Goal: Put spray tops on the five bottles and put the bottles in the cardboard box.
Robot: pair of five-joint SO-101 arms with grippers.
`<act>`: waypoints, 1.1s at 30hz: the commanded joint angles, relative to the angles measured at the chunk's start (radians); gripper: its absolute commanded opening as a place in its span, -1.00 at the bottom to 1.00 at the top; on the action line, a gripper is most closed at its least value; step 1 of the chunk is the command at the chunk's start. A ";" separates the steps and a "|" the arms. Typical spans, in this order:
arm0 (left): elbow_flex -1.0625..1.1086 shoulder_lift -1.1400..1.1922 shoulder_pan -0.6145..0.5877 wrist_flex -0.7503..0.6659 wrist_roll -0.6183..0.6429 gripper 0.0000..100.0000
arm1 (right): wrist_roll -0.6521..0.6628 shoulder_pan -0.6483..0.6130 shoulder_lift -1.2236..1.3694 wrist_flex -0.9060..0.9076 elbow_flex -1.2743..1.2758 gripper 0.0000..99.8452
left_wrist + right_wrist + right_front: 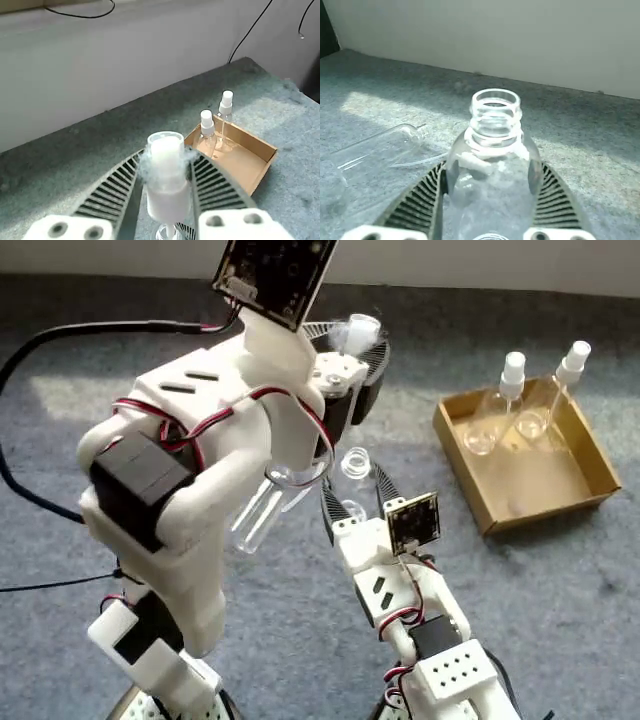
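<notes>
The cardboard box (pixel 590 465) holds 2 capped bottles (pixel 497 410), upright side by side, well off to one side of the right claw (pixel 353 485). That claw clamps an open-necked bottle (pixel 492 150) upright; another bottle (pixel 375 150) lies just beside it (no top). The left claw (pixel 168 157) grips a spray top (pixel 167 195). Grey carpeted tabletop (pixel 300 640); a pale wall (pixel 520 35) stands behind.

Two capped bottles (pixel 495 420) stand in the cardboard box (pixel 555 508) (another bottle (pixel 255 518) lies on the carpet (pixel 560 620)).
</notes>
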 commanded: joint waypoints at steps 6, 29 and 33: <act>-0.051 -0.074 0.022 0.003 0.014 -0.99 | -0.006 0.036 -0.013 0.246 -0.140 -0.78; -0.054 -0.105 0.105 -0.078 0.066 -0.99 | 0.002 -0.044 -0.493 0.271 0.019 -0.78; -0.054 -0.108 0.104 -0.109 0.021 -0.99 | 0.002 -0.048 -0.493 0.269 0.065 -0.78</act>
